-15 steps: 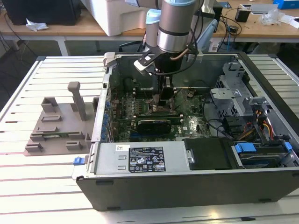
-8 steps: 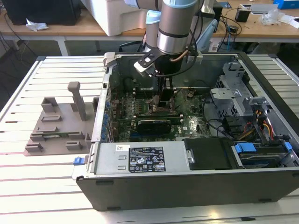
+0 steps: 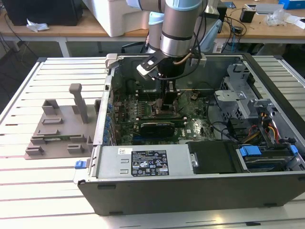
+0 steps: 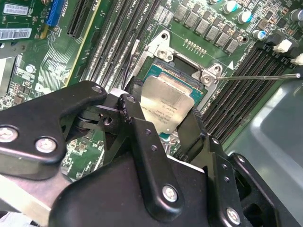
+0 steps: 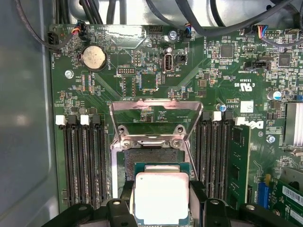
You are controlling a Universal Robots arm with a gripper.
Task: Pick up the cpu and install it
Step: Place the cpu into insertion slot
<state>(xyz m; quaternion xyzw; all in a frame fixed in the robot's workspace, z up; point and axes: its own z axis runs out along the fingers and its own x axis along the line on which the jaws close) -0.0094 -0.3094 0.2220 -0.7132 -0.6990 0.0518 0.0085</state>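
Here the gripper (image 5: pixel 161 201) pinches the cpu (image 5: pixel 161 191) by two opposite edges, its fingers (image 4: pixel 137 127) closed against the chip's sides, just above the open socket (image 5: pixel 151 158) inside the computer case (image 3: pixel 190 191). The load frame (image 5: pixel 154 111) stands swung back. The chip looks offset from the socket's recess; set down skewed, a corner could, I judge, bend the contacts or seat badly

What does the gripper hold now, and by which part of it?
The gripper holds the cpu by two opposite side edges, over the open socket.
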